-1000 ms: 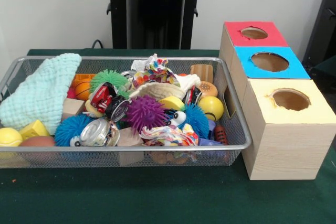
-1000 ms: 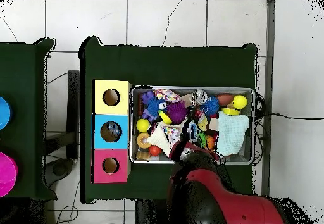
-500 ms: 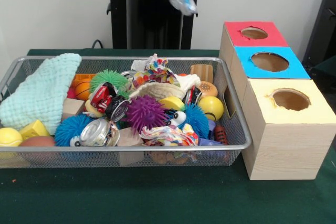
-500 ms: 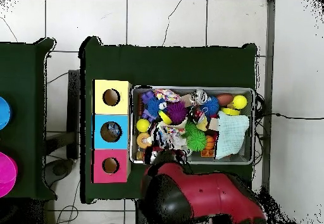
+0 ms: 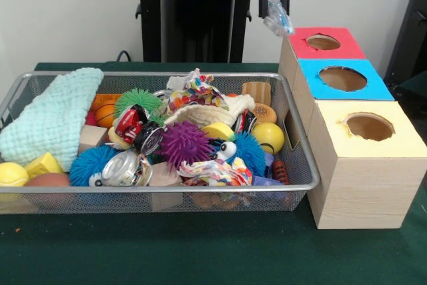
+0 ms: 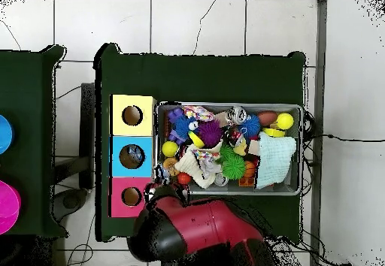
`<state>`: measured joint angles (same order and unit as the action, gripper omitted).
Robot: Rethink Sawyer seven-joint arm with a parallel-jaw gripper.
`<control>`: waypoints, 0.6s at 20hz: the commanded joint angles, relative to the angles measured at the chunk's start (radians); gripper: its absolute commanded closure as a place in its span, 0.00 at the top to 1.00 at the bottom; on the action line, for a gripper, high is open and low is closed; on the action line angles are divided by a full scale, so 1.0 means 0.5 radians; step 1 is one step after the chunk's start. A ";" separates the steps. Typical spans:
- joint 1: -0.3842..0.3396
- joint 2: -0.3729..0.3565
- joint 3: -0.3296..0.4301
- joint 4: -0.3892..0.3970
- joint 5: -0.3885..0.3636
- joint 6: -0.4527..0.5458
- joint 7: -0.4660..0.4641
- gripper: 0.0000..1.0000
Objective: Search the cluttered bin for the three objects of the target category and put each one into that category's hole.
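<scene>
Backdrop: pale wall, black pedestal, and a dark green tabletop (image 5: 200,251) carrying everything.
Bin: wire mesh bin (image 5: 293,131) sits at 9 o'clock of the front view, packed with spiky balls, a mint cloth (image 5: 57,115), a purple spiky ball (image 5: 183,143), a yellow ball (image 5: 269,136), crushed cans and wooden blocks.
Boxes: three wooden boxes at 3 o'clock, touching the bin's end wall — red-topped box (image 5: 323,43) farthest, blue-topped box (image 5: 343,79) in the middle, yellow-topped box (image 5: 369,128) nearest the camera.
Hand: up at 1 o'clock of the front view, the hand (image 5: 274,5) hangs high above the tabletop, its two dark fingers standing well apart and pinching the top of a crumpled clear wrapper (image 5: 277,18).
Task thing: that wrapper dangles free in the air, just beside the red-topped box and above the bin's far corner, touching nothing below it.
Overhead check: the red arm (image 6: 199,229) reaches toward 9 o'clock, its tip near the red-topped box.
Step in hand: by my reading this is the carry, one object lifted out and heading for a hole.
Next move: I'd say it calls for centring the wrapper squarely over the chosen hole, lowering, then letting go; a light, floppy thing could snag the rim.
</scene>
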<state>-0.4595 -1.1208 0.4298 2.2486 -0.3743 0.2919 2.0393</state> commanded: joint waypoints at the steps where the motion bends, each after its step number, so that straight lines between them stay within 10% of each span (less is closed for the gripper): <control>1: 0.232 0.189 -0.403 -0.255 0.026 -0.088 0.496 0.00; 12: 0.535 0.334 -0.642 -0.585 0.117 0.047 0.416 0.00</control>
<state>-0.2304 -1.0302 0.2107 2.1369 -0.3630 0.2919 2.0399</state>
